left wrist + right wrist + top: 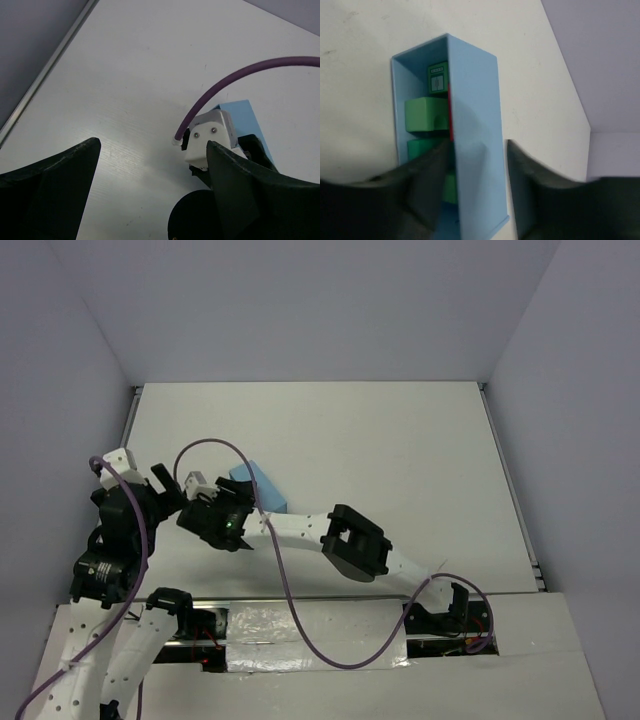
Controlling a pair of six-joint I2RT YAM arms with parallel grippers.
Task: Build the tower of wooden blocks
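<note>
Setting: white counter (330,430) boxed in by pale walls (300,300); your work sits at its near left part.
Tray: light blue tray (475,100) on the counter, just ahead of both arms; your right wrist view looks into its open side.
Blocks: green blocks (422,114) packed one against the next inside the tray. A smaller green piece with a printed panel (438,76) sits at the far end. A red sliver (451,112) shows at the wall's edge, most of it hidden. No tower is begun, by this reading.
Right jaws: part open, astride the tray's wall, one finger inside by the blocks and one outside. A thin strip of counter shows beside the outer finger, so you appear to hold nothing.
Left jaws: spread wide, empty, hovering just beside the right wrist.
Risk, wrong grip: close now and you pinch the wall, not a block; lift, and the tray rises and spills.
Risk, jam: the blocks sit tight, so the inner finger has little room and may shove them or tip the tray.
Risk, arms: your left jaws are near the right wrist's camera mount (210,135) and purple cable (225,80), and a sweep by either arm could strike or snag.
Risk, red piece: it is mostly out of sight, so a blind reach may take the wrong block.
</note>
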